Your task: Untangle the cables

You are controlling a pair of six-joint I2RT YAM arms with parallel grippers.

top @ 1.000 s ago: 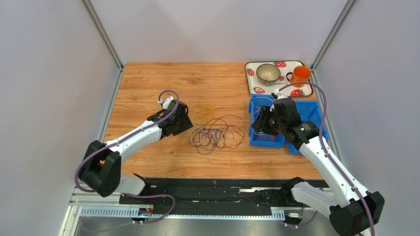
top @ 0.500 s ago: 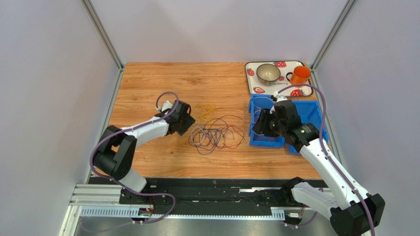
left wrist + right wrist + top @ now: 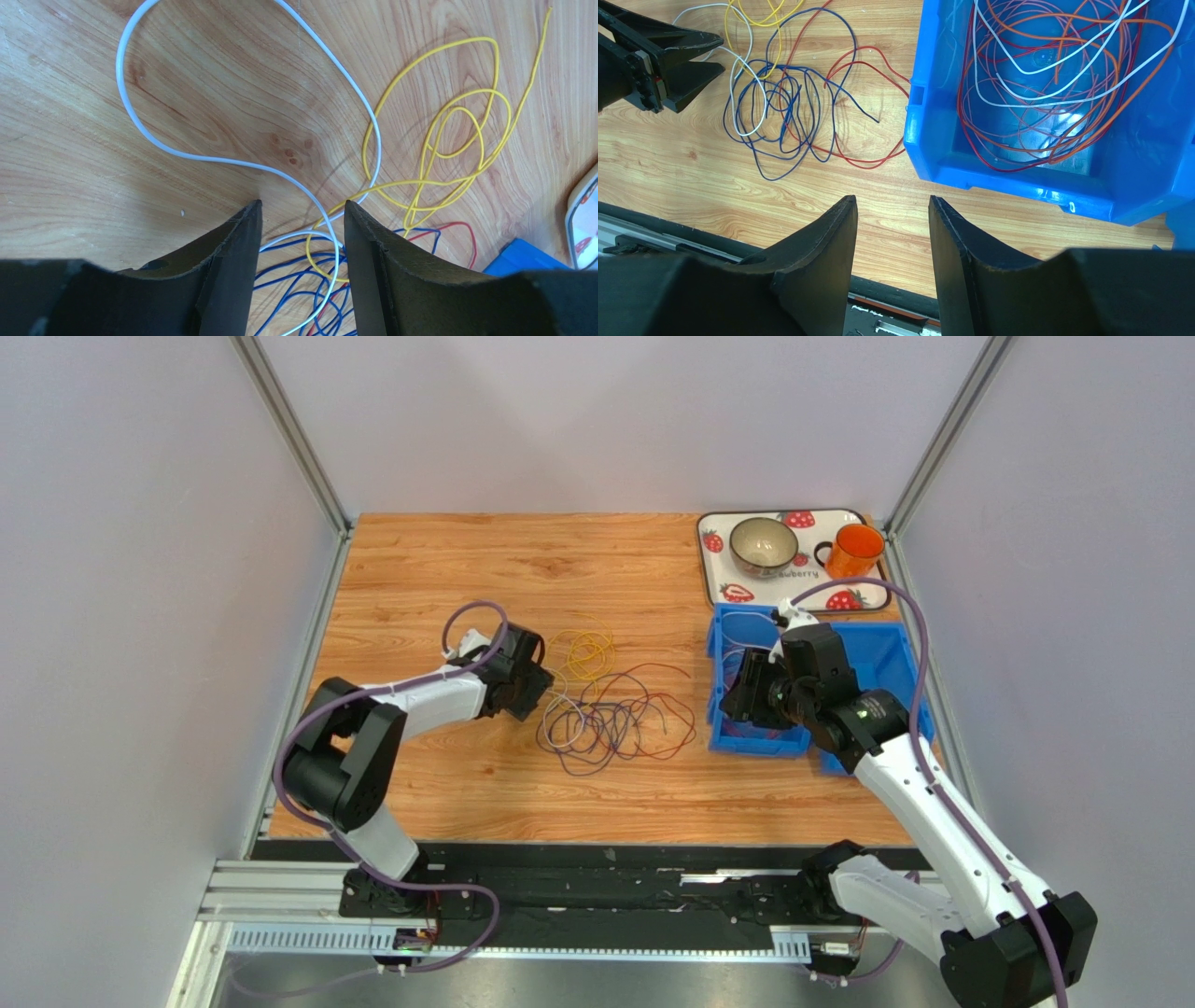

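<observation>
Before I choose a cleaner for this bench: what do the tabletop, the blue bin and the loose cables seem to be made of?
Tabletop: wood or wood-look laminate, matte; grain and plank seams show. Blue bin: likely moulded plastic, glossy; bright highlights on its walls. Cables: thin wire in smooth coloured insulation, probably plastic; they hold loose springy loops.

Two robot arms [image 3: 421,703], one tangle of cables [image 3: 617,717], two blue bins [image 3: 744,737], one tray [image 3: 718,560], one bowl [image 3: 763,545] and one orange mug [image 3: 853,549] share one desk [image 3: 421,574].
</observation>
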